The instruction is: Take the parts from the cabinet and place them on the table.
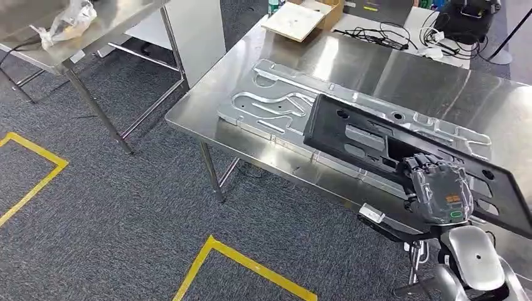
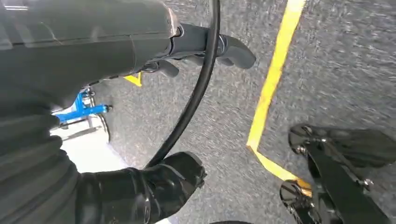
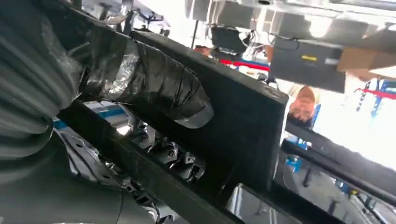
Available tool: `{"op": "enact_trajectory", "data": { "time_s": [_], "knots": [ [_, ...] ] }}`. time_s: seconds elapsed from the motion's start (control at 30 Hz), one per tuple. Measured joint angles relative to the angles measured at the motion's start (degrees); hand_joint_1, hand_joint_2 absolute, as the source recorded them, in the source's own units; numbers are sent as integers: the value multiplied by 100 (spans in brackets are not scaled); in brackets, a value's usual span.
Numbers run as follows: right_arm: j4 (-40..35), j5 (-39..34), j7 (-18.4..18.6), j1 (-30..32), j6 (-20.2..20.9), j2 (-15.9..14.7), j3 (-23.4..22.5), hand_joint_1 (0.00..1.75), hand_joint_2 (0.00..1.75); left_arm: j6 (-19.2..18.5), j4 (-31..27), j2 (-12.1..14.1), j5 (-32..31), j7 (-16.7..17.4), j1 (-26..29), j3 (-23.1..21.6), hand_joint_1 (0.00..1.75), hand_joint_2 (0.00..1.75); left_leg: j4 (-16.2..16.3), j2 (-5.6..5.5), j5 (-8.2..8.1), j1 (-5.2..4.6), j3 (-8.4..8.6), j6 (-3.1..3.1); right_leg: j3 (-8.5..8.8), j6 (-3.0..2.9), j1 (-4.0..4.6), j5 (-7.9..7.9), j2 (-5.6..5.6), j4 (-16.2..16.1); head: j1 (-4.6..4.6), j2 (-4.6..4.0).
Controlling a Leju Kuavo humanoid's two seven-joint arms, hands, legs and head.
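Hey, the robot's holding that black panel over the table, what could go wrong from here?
The right hand grips the long black panel at one spot near its middle, so it might tip or slip. It hangs over the silver metal plate already on the table, so lowering it could knock that plate.

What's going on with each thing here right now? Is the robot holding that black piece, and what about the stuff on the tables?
Black panel: held by the right hand, above the table.
Silver metal plate: lying flat on the steel table.
Cardboard box: open, on the far edge.
Cables: loose on the white surface beyond the table.
Plastic bag: crumpled on the other table.
Left hand: empty, hanging over the floor.
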Motion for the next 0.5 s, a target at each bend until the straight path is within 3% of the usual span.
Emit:
{"op": "enact_trajectory", "data": {
  "time_s": [0.03,0.1,0.13,0.17,0.2,0.27,0.3,0.33,0.37,0.43,0.47,0.5],
  "knots": [
    [0,0,-4,-9,22,0,4,175,175,0,0,-2,-7,0,2,-2,0,175,5,-1,-53,17,72,-26,24,25,-22,233,-16,-233,2,0],
    [2,9,-11,-48,59,0,20,175,175,0,0,-2,-42,0,12,-7,0,175,30,2,-201,58,244,-109,314,82,-70,963,-61,-1177,2,0],
    [17,41,-9,-77,107,0,37,175,175,7,0,2,-50,2,30,-9,0,175,37,6,-264,60,268,-163,392,94,-72,1094,-84,-1387,9,0],
    [39,72,-11,-127,158,2,61,175,175,9,0,4,-66,4,1,-13,0,175,68,1,-293,51,289,-204,306,33,12,930,-113,-1520,15,0],
    [46,98,-11,-137,192,-4,79,175,175,22,0,2,-76,4,-6,-22,0,175,57,9,-331,42,276,-249,364,-83,25,998,-104,-1444,7,0],
    [66,114,-11,-147,221,-4,116,175,175,24,0,-4,-94,11,-16,-24,0,175,77,26,-344,47,360,-308,395,-192,30,943,-75,-1441,9,0],
    [66,116,-11,-165,221,-4,129,175,175,24,0,-7,-94,11,-35,-26,0,175,263,28,-315,61,284,-342,480,-238,14,923,-48,-1469,7,0],
    [68,120,-9,-179,223,-4,131,175,175,24,0,-13,-105,13,-30,-26,0,175,607,21,-255,65,118,-350,562,-305,20,877,-61,-1500,14,0],
    [70,124,-9,-203,223,-4,135,175,175,24,0,-20,-105,13,-29,-26,0,175,986,22,-319,66,-118,-356,614,-344,30,839,-56,-1515,4,0],
    [87,157,-9,-230,236,-2,159,175,175,33,0,-20,-118,13,-28,-26,0,175,1704,21,-675,59,-678,-363,710,-386,59,744,-45,-1516,0,0],
    [107,195,-11,-235,247,0,175,175,175,39,0,-20,-127,15,-25,-28,0,175,1911,21,-831,55,-905,-352,771,-400,81,691,-35,-1516,4,0],
    [133,227,-11,-240,256,4,203,175,175,42,0,-20,-129,15,-15,-31,0,175,1931,21,-857,47,-1042,-336,842,-408,108,633,-19,-1516,2,0]
  ]
}}
